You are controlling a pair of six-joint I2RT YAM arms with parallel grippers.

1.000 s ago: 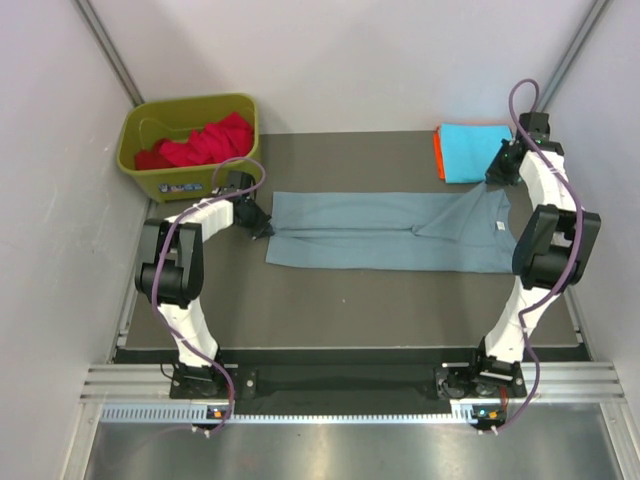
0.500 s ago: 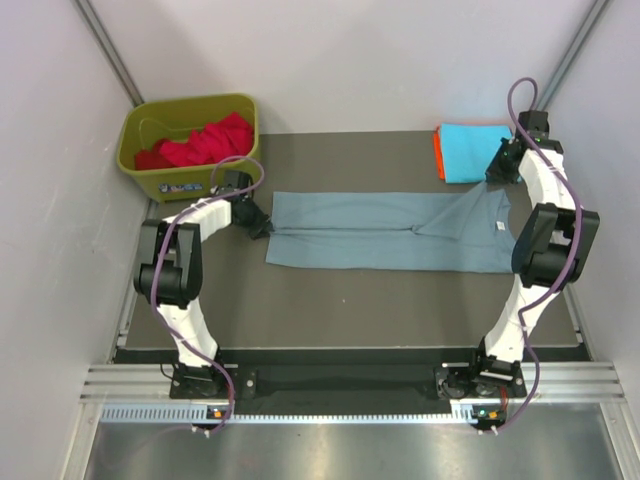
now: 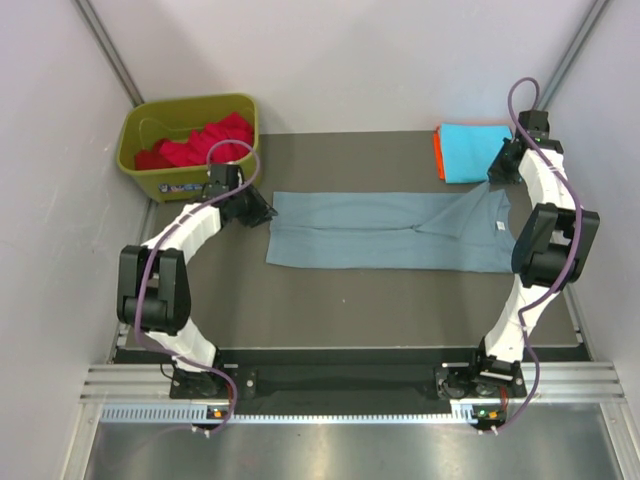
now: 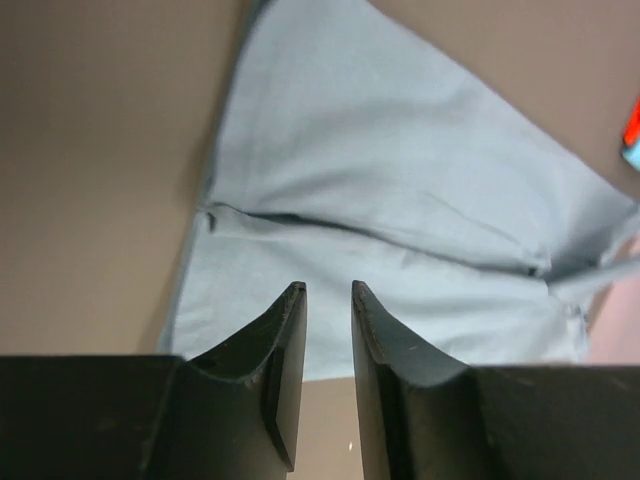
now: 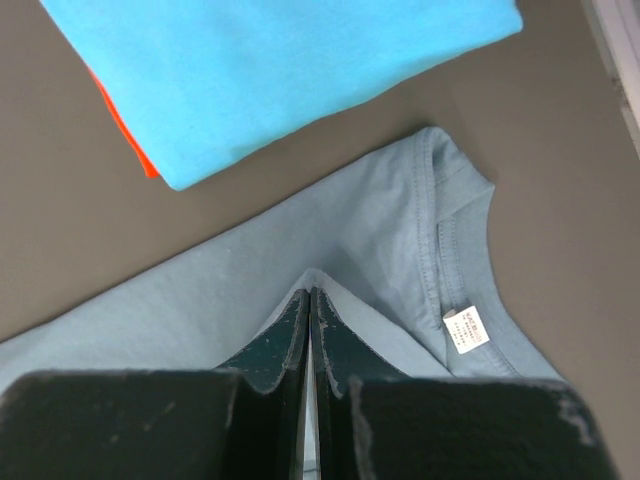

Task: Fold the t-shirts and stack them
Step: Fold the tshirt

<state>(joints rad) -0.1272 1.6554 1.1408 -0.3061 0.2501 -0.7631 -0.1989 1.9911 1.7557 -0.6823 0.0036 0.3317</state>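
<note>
The dusty grey-blue t-shirt (image 3: 385,233) lies folded lengthwise across the middle of the table, with its neck label (image 5: 466,330) at the right end. My right gripper (image 3: 497,178) is shut on a pinched fold of this shirt near the collar (image 5: 309,292) and holds it slightly raised. My left gripper (image 3: 264,212) is open and empty at the shirt's left edge. In the left wrist view (image 4: 328,288) it hovers above the shirt (image 4: 400,210). A folded cyan t-shirt (image 3: 472,150) lies on an orange one (image 5: 125,125) at the back right. Red t-shirts (image 3: 200,142) lie in the bin.
The olive-green plastic bin (image 3: 185,104) stands at the back left, just behind my left gripper. The cyan and orange stack lies close behind my right gripper. White walls enclose the table on three sides.
My left gripper has risen above the shirt's left edge, and its arm has swung out to the left. The right arm and the shirt have not moved.
</note>
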